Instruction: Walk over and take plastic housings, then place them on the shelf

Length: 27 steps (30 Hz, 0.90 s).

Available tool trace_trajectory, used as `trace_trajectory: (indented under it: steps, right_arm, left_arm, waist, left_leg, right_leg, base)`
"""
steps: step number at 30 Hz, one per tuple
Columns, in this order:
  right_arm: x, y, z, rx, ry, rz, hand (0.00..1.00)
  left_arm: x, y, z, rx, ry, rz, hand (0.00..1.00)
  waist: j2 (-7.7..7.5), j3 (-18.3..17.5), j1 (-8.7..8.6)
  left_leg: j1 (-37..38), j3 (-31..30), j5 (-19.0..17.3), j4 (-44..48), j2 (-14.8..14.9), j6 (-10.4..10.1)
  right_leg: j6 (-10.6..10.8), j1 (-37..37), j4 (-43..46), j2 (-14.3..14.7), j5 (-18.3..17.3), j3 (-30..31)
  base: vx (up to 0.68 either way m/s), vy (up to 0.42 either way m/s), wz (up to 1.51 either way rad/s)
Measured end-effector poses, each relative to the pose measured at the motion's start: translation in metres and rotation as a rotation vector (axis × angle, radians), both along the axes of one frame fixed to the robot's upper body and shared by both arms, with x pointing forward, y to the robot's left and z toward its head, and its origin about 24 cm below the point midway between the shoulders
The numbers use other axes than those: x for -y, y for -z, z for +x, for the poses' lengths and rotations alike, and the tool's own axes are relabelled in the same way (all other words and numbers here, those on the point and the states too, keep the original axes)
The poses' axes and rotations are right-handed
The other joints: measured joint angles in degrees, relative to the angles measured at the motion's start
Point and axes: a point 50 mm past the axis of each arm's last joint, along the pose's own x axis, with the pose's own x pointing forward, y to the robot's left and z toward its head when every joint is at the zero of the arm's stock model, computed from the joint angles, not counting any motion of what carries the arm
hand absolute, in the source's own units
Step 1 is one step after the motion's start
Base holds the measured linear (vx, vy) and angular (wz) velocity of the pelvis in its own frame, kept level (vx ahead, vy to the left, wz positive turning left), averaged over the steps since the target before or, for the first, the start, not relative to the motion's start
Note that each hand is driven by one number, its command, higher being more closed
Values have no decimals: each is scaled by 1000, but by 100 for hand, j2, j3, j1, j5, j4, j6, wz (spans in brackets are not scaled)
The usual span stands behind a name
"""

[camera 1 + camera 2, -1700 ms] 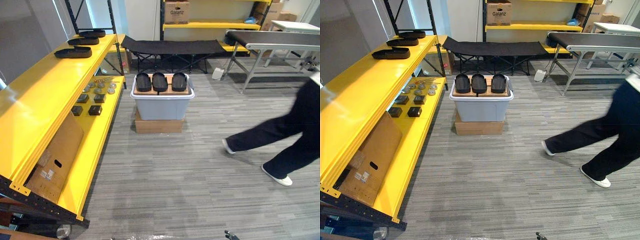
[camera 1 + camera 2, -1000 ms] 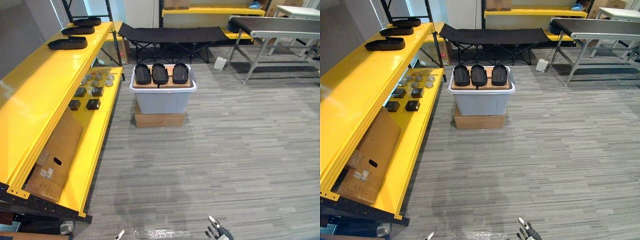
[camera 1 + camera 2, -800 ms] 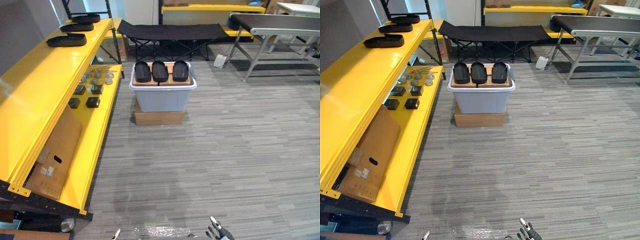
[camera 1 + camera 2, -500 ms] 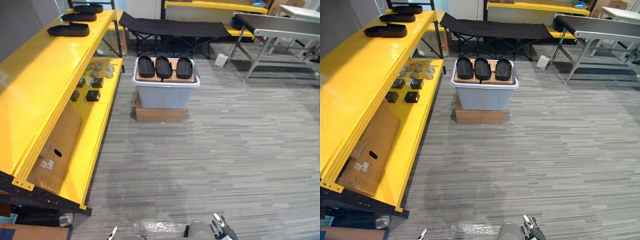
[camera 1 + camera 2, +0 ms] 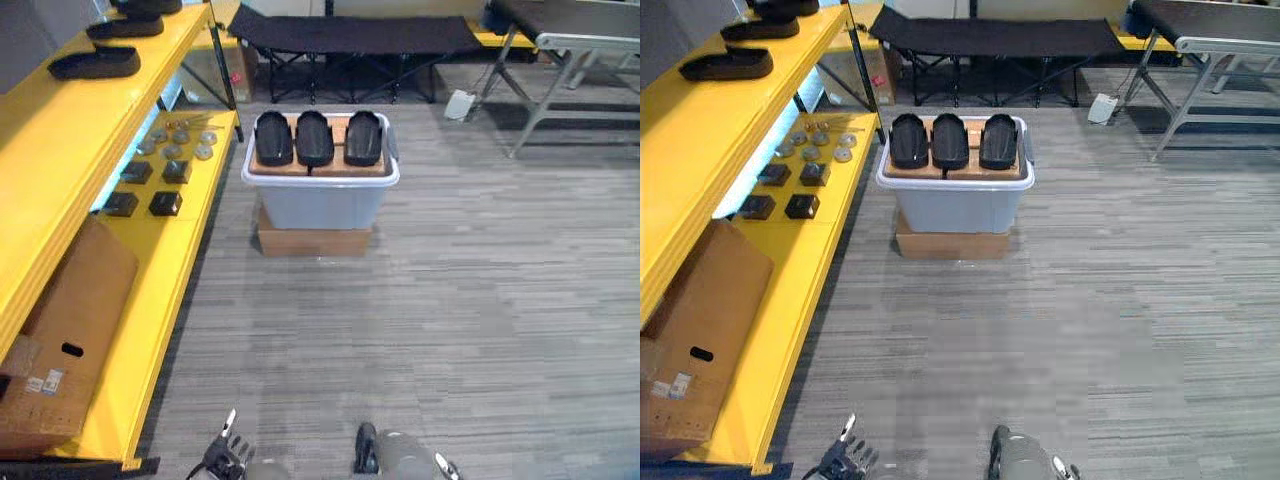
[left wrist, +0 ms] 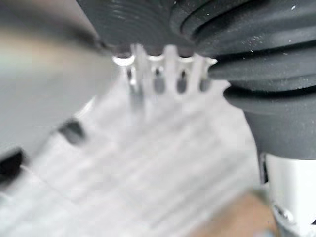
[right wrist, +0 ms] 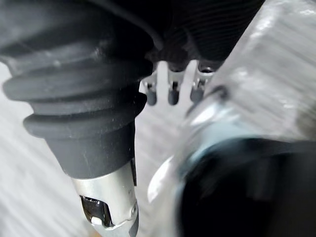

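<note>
Vs 0.5 s ago: the whole head view has shifted, so the camera moved and the things did not. The housings [image 5: 314, 138] lie as before. The left hand [image 5: 228, 455] has come up into the lower edge, where only a fingertip showed before. The right hand [image 7: 172, 91] stays low at the lower edge, right of centre.

Housings: 3, black, side by side with small gaps in a row on a brown board [image 5: 290, 168]. The board lies across the top of 1 grey bin [image 5: 318, 203]. The bin stands on 1 flat carton [image 5: 313, 242] on the floor [image 5: 480, 300], straight ahead and well apart from both hands.

Hands: left has fingers straight and spread, holding nothing. Right has fingers hanging loose in its wrist view, holding nothing.

Shelf [image 5: 60, 140]: yellow, along the left. Its top level carries 3 shelved housings [image 5: 95, 63] in a line running away from the camera, with the farthest cut by the frame edge. The lower level carries 4 small black blocks [image 5: 165, 203] in two pairs, a cluster of round discs [image 5: 203, 152] too small to count, and 1 big cardboard box [image 5: 60, 320] lying tilted at the near end.

Behind the bin: 1 black cot [image 5: 350, 35]. Far right: 1 table [image 5: 580, 18] with a dark top.
</note>
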Motion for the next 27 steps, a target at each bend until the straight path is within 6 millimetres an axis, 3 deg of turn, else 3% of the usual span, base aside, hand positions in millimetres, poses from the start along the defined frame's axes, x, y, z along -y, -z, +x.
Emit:
trace_trajectory:
  steps: [2, 3, 5, 6, 7, 8, 9, 10, 11, 12, 13, 15, 17, 18, 19, 20, 22, 24, 25, 26, 27]
  right_arm:
    - [2, -7, 32, 81, -40, -30, 0]
    - [3, -11, 46, 122, -60, -49, 0]
    - [6, -16, 57, 153, -67, -67, 0]
    - [3, -15, 59, 140, -97, -70, 0]
    - [-3, -14, 59, 138, -115, -58, 0]
    - [-6, -15, 63, 146, -113, -47, 0]
    - [-7, -16, 67, 151, -109, -48, 0]
    - [-6, -17, 73, 154, -104, -54, 0]
    - [-7, -17, 74, 160, -88, -43, 0]
    - [-13, -16, 74, 166, -38, 3, 0]
    - [-18, -13, 68, 163, 8, 53, 0]
    - [-21, -9, 59, 152, 21, 77, 0]
    - [-20, -10, 54, 179, 56, 78, 0]
    - [-18, -10, 53, 181, 67, 74, 0]
    - [-15, -10, 50, 181, 87, 67, 0]
    - [-14, -8, 43, 170, 103, 60, 0]
    - [-18, -7, 32, 157, 101, 56, 0]
    - [-27, -4, 24, 138, 96, 70, 0]
    - [-34, -2, 15, 109, 110, 85, 0]
    - [-24, -3, 15, 106, 143, 53, 0]
    - [-19, -4, 15, 104, 150, 33, 0]
  left_arm:
    - [3, 3, -11, -24, 17, -5, 0]
    - [6, 5, -22, -56, 42, -3, 0]
    - [17, 10, -44, -116, 32, -37, 0]
    - [22, 13, -64, -180, 58, -47, 0]
    - [23, 15, -79, -224, 62, -55, 0]
    - [22, 15, -85, -239, 72, -55, 0]
    - [19, 15, -89, -247, 91, -49, 0]
    - [15, 14, -89, -251, 113, -33, 0]
    - [12, 14, -89, -248, 124, -20, 0]
    - [4, 13, -87, -243, 128, 16, 0]
    - [-4, 12, -82, -231, 151, 57, 0]
    - [-9, 10, -62, -172, 166, 108, 0]
    - [-21, 0, -25, -45, 182, 184, 0]
    - [-21, -3, -9, 2, 182, 192, 0]
    - [-17, -11, 20, 92, 172, 191, 0]
    - [-11, -17, 42, 161, 170, 182, 0]
    - [-4, -22, 54, 221, 126, 152, 0]
    - [2, -21, 52, 214, 105, 125, 0]
    - [6, -17, 46, 182, 86, 100, 0]
    - [18, -13, 39, 142, 34, 54, 0]
    - [20, -12, 37, 135, 13, 37, 0]
  waist:
    - [42, 23, 225]
    - [42, 71, 307]
    - [172, 157, 440]
    - [187, 181, 548]
    - [28, 166, 610]
    - [-22, 151, 620]
    - [-249, 172, 620]
    - [-293, 185, 588]
    - [-339, 208, 562]
    - [-452, 266, 538]
    - [-548, 287, 467]
    - [-546, 302, 420]
    - [-431, 275, 367]
    - [-393, 247, 341]
    - [-363, 233, 302]
    - [-218, 232, 279]
    - [-243, 170, 246]
    - [-468, 7, 239]
    - [-656, -126, 252]
    - [-322, -121, 238]
    - [-240, -131, 235]
  left_leg:
    - [-760, -2, 63, -968, -557, 22]
    - [-1083, -47, 420, -2040, -874, 17]
    - [-1300, -177, 985, -3456, -1066, -139]
    - [-1401, -190, 1430, -3377, -1020, 77]
    - [-1398, -101, 1754, -3209, -1073, 281]
    - [-1439, -24, 1778, -3046, -1117, 336]
    - [-1464, 7, 1669, -2782, -1168, 526]
    - [-1369, -61, 1666, -2822, -1265, 699]
    - [-1215, -59, 1648, -2960, -1332, 755]
    - [-791, -61, 1580, -3277, -1506, 844]
    - [-405, -122, 1506, -3484, -1670, 919]
    - [28, -145, 1369, -3635, -1779, 880]
    - [451, -276, 1154, -3691, -1728, 830]
    - [499, -369, 1071, -3676, -1675, 862]
    - [545, -540, 904, -3597, -1549, 804]
    - [525, -724, 652, -3339, -1338, 695]
    - [553, -894, 240, -2964, -1115, 499]
    - [627, -1017, -8, -2833, -1078, 292]
    - [613, -1065, -210, -2717, -1136, 153]
    - [566, -1082, -316, -2418, -813, 24]
    - [548, -1043, -270, -2250, -728, -60]
  right_leg:
    - [-27, 348, -424, -11, -25, 242]
    - [-13, 477, -547, -27, -104, 350]
    - [-27, 801, -715, 107, -361, 472]
    - [-17, 1086, -734, 173, -606, 581]
    - [-74, 1198, -680, 90, -833, 683]
    - [-175, 1199, -575, 10, -1018, 694]
    - [-220, 1098, -60, -91, -1127, 718]
    - [-64, 681, 928, -211, -1034, 853]
    - [234, 416, 1579, -294, -899, 895]
    - [1236, -163, 3041, -490, -386, 1013]
    - [1404, -646, 4152, -754, -335, 962]
    - [1185, -1051, 4487, -1068, -663, 740]
    - [960, -1412, 3279, -1136, -1044, 539]
    - [937, -1512, 2856, -1089, -1048, 534]
    - [939, -1660, 2083, -1031, -994, 542]
    - [826, -1708, 1323, -878, -731, 611]
    - [794, -1769, 687, -706, -201, 860]
    - [766, -1757, 398, -678, 388, 817]
    - [639, -1721, 359, -713, 954, 810]
    - [569, -1658, 572, -470, 829, 585]
    - [504, -1569, 548, -426, 709, 482]
  base:
    - [467, -77, -70]
    - [417, 25, -58]
    - [456, 128, -40]
    - [451, 198, -39]
    - [400, 189, -25]
    - [580, 177, -10]
    - [590, 155, 10]
    - [708, 197, 15]
    - [576, 190, 22]
    - [671, 221, 28]
    - [536, 157, 31]
    - [406, 92, 27]
    - [497, 30, 27]
    - [435, -52, 50]
    - [421, -110, 62]
    - [502, -137, 59]
    - [445, -206, 42]
    - [487, -338, 48]
    - [506, -411, 55]
    - [478, -376, 53]
    - [412, -321, 45]
